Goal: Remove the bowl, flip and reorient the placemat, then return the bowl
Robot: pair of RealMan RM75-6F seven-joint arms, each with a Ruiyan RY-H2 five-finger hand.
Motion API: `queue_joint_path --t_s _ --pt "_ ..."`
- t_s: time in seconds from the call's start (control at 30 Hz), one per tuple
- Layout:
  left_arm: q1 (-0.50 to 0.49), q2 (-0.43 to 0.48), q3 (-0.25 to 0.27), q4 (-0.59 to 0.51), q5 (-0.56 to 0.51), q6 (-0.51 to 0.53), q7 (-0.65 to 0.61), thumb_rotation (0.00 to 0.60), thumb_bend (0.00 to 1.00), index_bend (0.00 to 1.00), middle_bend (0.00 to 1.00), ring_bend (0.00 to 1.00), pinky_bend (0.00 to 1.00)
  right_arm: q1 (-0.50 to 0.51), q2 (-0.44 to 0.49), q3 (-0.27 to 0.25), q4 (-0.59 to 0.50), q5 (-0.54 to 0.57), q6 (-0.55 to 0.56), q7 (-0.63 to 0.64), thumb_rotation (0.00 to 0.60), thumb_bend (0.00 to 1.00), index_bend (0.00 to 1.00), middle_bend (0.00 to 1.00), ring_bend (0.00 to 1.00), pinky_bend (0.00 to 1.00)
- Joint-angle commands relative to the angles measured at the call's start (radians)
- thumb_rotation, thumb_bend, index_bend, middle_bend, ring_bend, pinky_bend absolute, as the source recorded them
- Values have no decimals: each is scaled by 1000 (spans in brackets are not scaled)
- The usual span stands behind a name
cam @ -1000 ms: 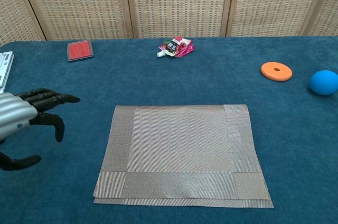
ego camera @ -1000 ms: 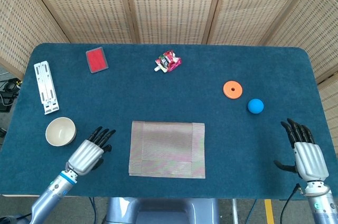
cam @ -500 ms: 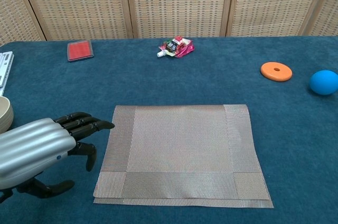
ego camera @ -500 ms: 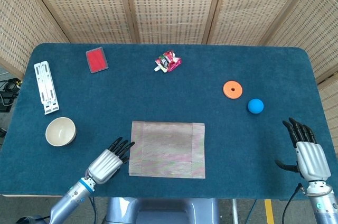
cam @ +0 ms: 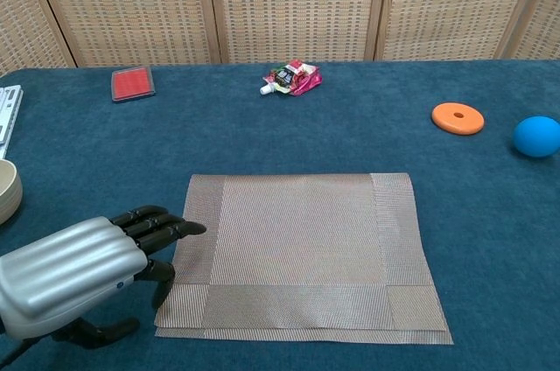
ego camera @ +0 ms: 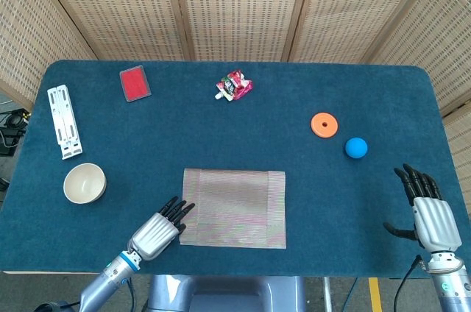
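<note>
The woven beige placemat (ego camera: 234, 207) (cam: 302, 248) lies flat near the table's front edge, with nothing on it. The cream bowl (ego camera: 84, 182) (cam: 7, 191) stands on the table to the mat's left. My left hand (ego camera: 157, 232) (cam: 83, 268) is at the mat's front left corner, fingers extended and spread, their tips reaching over the mat's left edge. It holds nothing. My right hand (ego camera: 429, 213) is held open in the air near the table's front right corner, far from the mat; only the head view shows it.
An orange disc (ego camera: 324, 124) (cam: 458, 117) and a blue ball (ego camera: 356, 148) (cam: 536, 136) lie at the right. A snack packet (ego camera: 234, 85) (cam: 291, 78) and a red card (ego camera: 135, 82) (cam: 132, 83) lie at the back. A white rack (ego camera: 64, 121) is at the far left.
My left hand has moved right, away from the bowl, to the mat's front left corner. The right hand, the mat and the bowl have stayed put.
</note>
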Motion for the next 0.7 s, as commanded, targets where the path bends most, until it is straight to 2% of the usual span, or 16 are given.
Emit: queue_joint_path --t_s 0.03,0.2,0.33,0.7 --pt "0 -5 1 3 -2 -2 2 600 372 468 0 0 0 0 1 0 -1 0 -1 0 600 108 0 0 0 0" --pt "-2 -22 3 10 -4 -7 0 600 373 469 0 0 0 0 4 -2 -3 0 -4 2 600 107 0 0 0 0" --pt "-3 -31 3 17 -6 -9 3 600 414 481 0 0 0 1 6 -2 -5 1 -6 2 600 108 0 0 0 0" --pt "-3 -55 -3 36 -13 -5 -2 600 416 497 0 0 0 1 9 -3 -7 0 -7 4 600 107 0 0 0 0"
